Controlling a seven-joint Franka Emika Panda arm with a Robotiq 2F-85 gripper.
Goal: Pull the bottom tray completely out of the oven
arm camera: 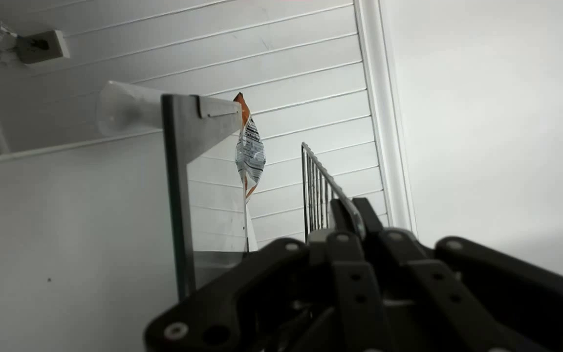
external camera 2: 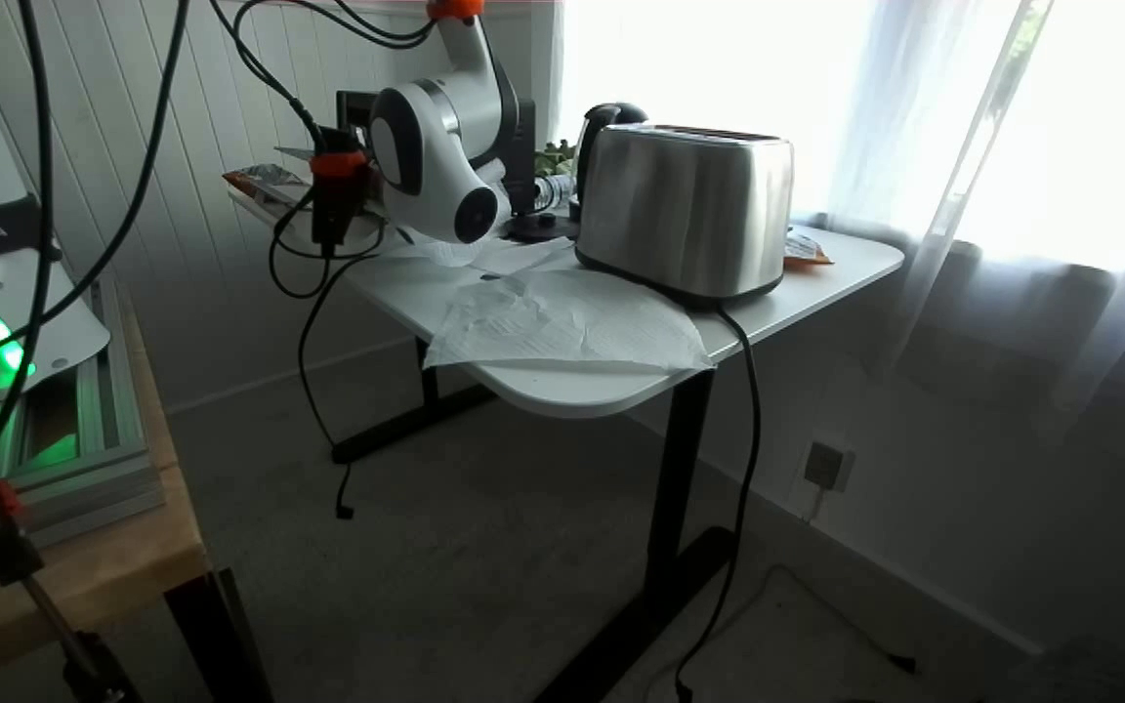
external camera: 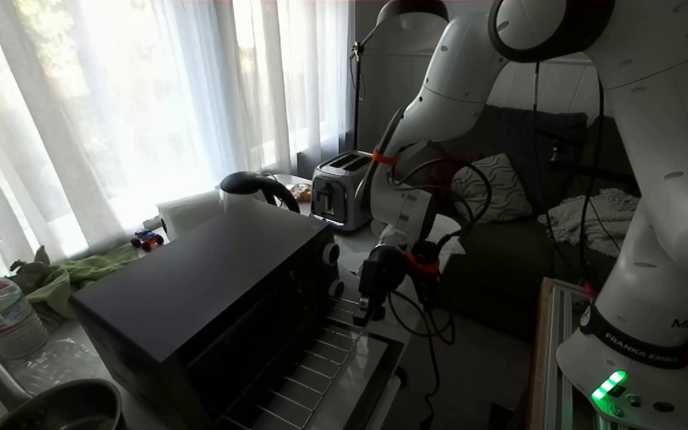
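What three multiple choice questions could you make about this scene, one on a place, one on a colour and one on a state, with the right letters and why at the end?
1. Where does the silver toaster stand?
A: on the floor
B: on the couch
C: on the white table

2. What colour is the light strip on the robot base?
A: red
B: green
C: blue

3. How is the gripper?
A: closed on the barred tray
B: wide open
C: closed on the silver toaster

Right letters:
1: C, an exterior view shows it resting on the tabletop.
2: B, it glows green in both exterior views.
3: A, the wrist view shows a bar of the tray pinched between its jaws.
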